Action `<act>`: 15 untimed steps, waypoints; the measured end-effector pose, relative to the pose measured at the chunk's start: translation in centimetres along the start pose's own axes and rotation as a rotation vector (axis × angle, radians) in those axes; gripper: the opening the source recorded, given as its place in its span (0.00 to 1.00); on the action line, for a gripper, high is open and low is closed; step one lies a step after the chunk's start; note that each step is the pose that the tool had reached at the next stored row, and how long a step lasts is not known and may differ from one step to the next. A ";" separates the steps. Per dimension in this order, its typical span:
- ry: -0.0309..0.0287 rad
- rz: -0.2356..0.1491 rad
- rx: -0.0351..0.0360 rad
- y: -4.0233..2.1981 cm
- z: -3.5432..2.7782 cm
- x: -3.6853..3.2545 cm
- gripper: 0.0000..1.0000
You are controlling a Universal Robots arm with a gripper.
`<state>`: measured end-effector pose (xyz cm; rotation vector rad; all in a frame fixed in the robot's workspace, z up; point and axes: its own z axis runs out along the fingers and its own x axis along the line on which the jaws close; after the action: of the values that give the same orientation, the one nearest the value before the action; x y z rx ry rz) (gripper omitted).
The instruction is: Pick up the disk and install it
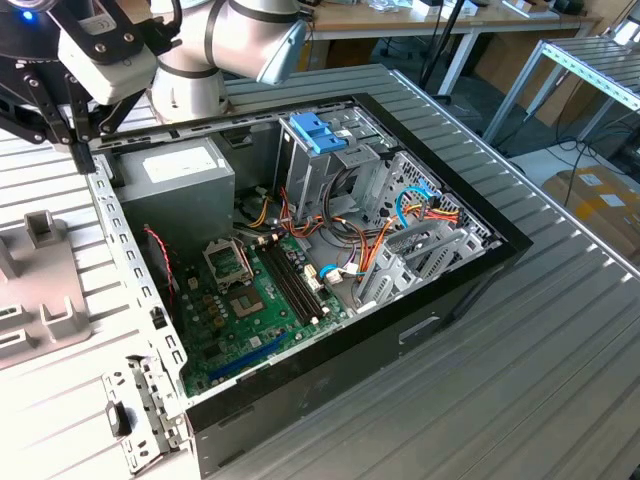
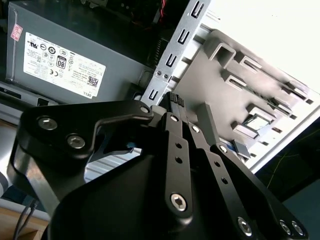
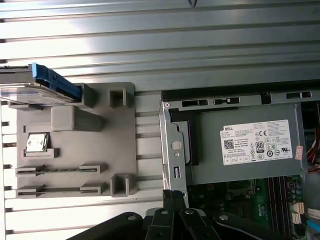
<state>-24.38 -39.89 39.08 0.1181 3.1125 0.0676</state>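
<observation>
One disk (image 3: 22, 92): silver-grey, flat, with a blue tab (image 3: 52, 80) on its edge. It sits at a corner of the grey holder plate (image 3: 75, 145) beside the open computer case (image 1: 350, 365); level or tilted, cannot tell. The gripper (image 3: 172, 194) has its fingers pressed together with nothing between them. The tips are just by the case's slotted side rail (image 2: 175, 50), next to the power supply box (image 3: 240, 167) and well apart from the disk. Contact with the rail: cannot tell. The arm (image 1: 235, 35), exterior view: over the case's far corner at the exterior view's left, wrist bent, gripper pointing down.
</observation>
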 end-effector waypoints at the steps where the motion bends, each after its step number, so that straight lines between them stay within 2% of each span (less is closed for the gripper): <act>1: 0.0000 0.000 -0.0001 0.00 0.00 0.06 0.11; 15: 0.0000 0.000 0.0000 -0.07 0.01 0.94 0.11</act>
<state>-25.32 -39.89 39.05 0.1180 3.1125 0.0677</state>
